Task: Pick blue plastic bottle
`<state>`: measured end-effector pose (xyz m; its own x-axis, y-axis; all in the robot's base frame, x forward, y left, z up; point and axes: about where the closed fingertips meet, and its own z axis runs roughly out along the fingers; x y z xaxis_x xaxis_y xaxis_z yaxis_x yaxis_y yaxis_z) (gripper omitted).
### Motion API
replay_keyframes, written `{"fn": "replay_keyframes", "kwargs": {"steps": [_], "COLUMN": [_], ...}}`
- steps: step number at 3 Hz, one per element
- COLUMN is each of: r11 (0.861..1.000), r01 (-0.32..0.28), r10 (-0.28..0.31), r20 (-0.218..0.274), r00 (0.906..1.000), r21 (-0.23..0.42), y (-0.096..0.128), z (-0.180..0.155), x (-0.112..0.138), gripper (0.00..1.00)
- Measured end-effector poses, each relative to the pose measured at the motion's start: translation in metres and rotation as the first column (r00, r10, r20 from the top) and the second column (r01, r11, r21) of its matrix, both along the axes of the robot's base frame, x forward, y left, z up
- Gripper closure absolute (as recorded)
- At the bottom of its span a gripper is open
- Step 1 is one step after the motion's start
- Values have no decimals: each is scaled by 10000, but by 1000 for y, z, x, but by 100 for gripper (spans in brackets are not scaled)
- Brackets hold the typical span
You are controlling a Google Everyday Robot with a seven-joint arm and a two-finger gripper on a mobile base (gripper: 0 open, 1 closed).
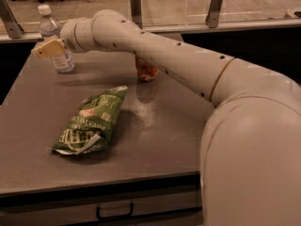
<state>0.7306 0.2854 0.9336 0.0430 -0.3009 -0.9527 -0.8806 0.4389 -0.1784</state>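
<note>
The blue plastic bottle [49, 26], clear with a white cap and white label, stands upright at the table's far left corner. My gripper [47, 48], cream-coloured, is at the end of the arm that reaches across from the right. It overlaps the bottle's middle in this view, in front of its label. Whether it touches the bottle cannot be told. The bottle's base shows below the gripper.
A red soda can [146, 72] stands mid-back on the grey table [164, 140], mostly hidden behind my arm. A green chip bag [91, 121] lies flat left of centre. A drawer handle [115, 213] is under the front edge. Glass partition posts stand behind the table.
</note>
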Motion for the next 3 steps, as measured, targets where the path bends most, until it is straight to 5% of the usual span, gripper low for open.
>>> {"fn": "replay_keyframes", "kwargs": {"steps": [2, 3], "r11": [9993, 9989], "r01": [-338, -474], "r10": [342, 476], "r20": [259, 534], "r00": [9991, 9974], "r21": [-173, -48], "y": [25, 11], "z": [9, 37], "x": [6, -1], "gripper": [65, 88]}}
